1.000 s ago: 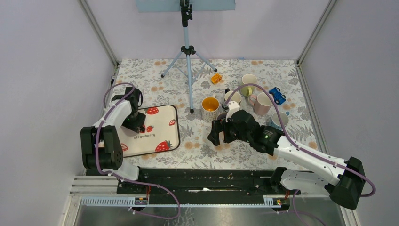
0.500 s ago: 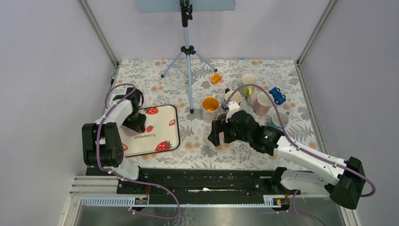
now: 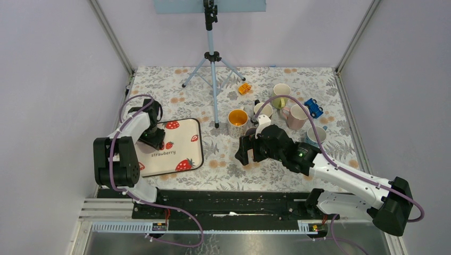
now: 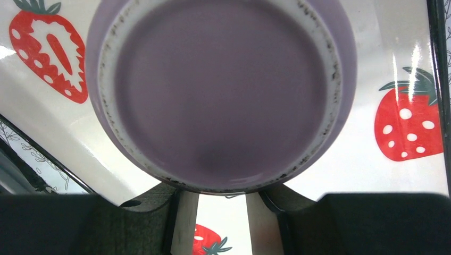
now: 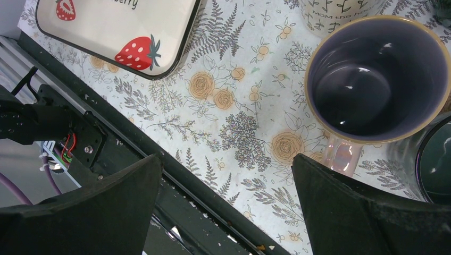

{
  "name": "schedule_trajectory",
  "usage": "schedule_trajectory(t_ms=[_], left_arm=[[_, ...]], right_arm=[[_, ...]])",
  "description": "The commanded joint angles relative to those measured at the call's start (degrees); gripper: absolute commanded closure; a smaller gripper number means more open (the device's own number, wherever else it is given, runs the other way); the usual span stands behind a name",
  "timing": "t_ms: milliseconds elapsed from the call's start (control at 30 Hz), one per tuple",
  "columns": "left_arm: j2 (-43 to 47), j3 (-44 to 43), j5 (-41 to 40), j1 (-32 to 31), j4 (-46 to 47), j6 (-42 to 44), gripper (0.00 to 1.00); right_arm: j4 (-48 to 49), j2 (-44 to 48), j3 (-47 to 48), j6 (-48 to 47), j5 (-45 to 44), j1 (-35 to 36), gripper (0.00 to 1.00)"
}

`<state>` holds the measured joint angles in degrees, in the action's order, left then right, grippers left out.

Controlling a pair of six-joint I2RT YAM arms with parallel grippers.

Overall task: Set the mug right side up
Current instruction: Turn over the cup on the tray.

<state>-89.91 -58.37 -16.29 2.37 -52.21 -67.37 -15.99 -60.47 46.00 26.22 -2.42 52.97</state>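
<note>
The mug (image 4: 223, 90) sits base-up on the tray (image 4: 388, 48), under the left claw (image 4: 222, 207), whose jaws stand narrowly apart at its near edge, likely to grip and flip it; whether they hold anything I cannot tell. The right claw (image 5: 223, 164) hangs wide open, empty

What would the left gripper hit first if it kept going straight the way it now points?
Most likely the upside-down purple mug, its base filling the wrist view just ahead of the left gripper. Depth is unclear: the tips could slip past its near side onto the tray.
</note>
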Motion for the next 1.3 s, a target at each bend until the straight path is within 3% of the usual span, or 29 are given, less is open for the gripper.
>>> schedule_trajectory(t_ms=[0, 700, 833, 900, 933, 1267], left_arm=[[-0.05, -1.87, -0.84, 0.44, 0.96, 0.73, 0.6], [-0.22, -3.24, -1.38, 0.79, 0.79, 1.02, 0.62], [-0.45, -3.33, -1.13, 0.84, 1.07, 1.12, 0.73], [-0.52, -2.98, -0.92, 0.8, 1.34, 1.38, 0.86], [-0.46, -2.8, -0.73, 0.79, 1.82, 1.7, 0.99], [5.21, -1.47, 3.36, 0.71, 6.67, 8.61, 1.0]], right_arm=[[1.74, 0.53, -0.11, 0.35, -0.49, -0.5, 0.0], [2.23, 0.24, -0.43, 0.54, -0.31, -0.46, 0.0], [2.19, 0.17, -0.47, 0.63, -0.28, -0.5, 0.0], [2.32, 0.09, -0.55, 0.68, -0.24, -0.5, 0.0], [2.33, 0.13, -0.56, 0.68, -0.22, -0.5, 0.0], [2.67, 0.27, -0.17, 1.1, -0.27, -0.51, 0.0]])
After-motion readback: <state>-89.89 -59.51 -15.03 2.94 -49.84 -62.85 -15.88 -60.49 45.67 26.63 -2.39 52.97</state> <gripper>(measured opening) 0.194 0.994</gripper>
